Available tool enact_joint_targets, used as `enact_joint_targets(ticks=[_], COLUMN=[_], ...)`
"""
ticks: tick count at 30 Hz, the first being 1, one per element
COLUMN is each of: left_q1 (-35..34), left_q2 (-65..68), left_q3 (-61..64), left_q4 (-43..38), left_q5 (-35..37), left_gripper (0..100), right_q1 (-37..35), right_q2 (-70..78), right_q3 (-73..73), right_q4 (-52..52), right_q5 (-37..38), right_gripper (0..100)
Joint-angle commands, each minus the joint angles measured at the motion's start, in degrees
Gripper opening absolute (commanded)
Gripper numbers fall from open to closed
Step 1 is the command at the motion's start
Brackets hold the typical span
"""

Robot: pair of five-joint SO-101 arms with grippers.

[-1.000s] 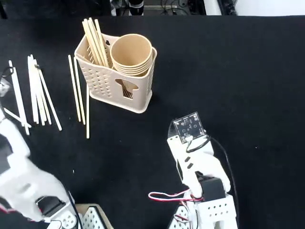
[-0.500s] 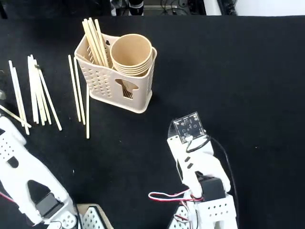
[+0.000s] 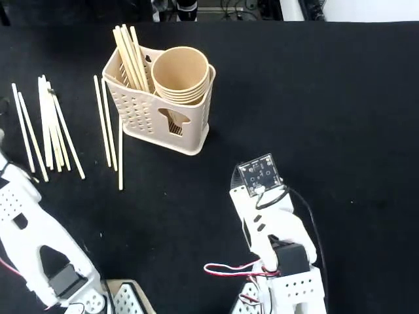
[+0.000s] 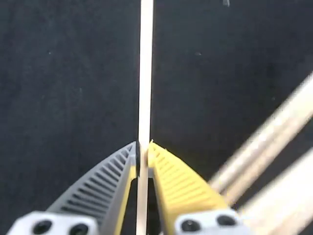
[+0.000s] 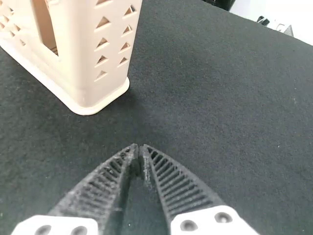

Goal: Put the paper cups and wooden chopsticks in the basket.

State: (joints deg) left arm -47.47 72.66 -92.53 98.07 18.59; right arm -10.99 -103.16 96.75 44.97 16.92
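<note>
Left pincer is clamped tight on one wooden chopstick out at the surface's 9 o'clock edge, so this looks like the pick-up step. Right pincer is closed on nothing, sitting at the basket's 5 o'clock. Paper cups are already in the basket and loose chopsticks lie at its 9 o'clock, so next I'd guess lift, carry it over, tip the stick upright and drop it in beside the cups.
</note>
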Motion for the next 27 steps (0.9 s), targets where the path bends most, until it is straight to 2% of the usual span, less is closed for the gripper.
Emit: enact_joint_targets(ticks=[1, 7, 10, 14, 19, 22, 27], left_q1=[2.4, 4.3, 4.5, 7.4, 18.6, 26.7, 36.6], left_q2=[-11.0, -23.0, -31.3, -48.7, -75.4, -88.0, -104.0], left_q3=[-2.4, -2.3, 2.5, 19.9, 45.2, 57.2, 77.6], left_q4=[2.8, 3.1, 3.1, 3.1, 1.6, -5.5, -24.3], left_q5=[-0.4, -0.3, -0.3, -0.3, -0.4, -0.4, -0.4], left_gripper=[3, 3, 3, 3, 3, 3, 3], right_q1=[0.6, 0.7, 0.7, 0.7, 0.7, 0.7, 0.8], right_q2=[-2.5, -2.5, -2.6, -2.7, -2.7, -2.6, -2.6], right_q3=[-0.1, -0.1, -0.1, -0.1, -0.1, -0.1, -0.1], right_q4=[0.3, 0.3, 0.3, 0.3, 0.3, 0.3, 0.3], right_q5=[0.4, 0.4, 0.4, 0.4, 0.4, 0.4, 0.4], right_gripper=[1.5, 1.5, 1.5, 1.5, 1.5, 1.5, 1.5])
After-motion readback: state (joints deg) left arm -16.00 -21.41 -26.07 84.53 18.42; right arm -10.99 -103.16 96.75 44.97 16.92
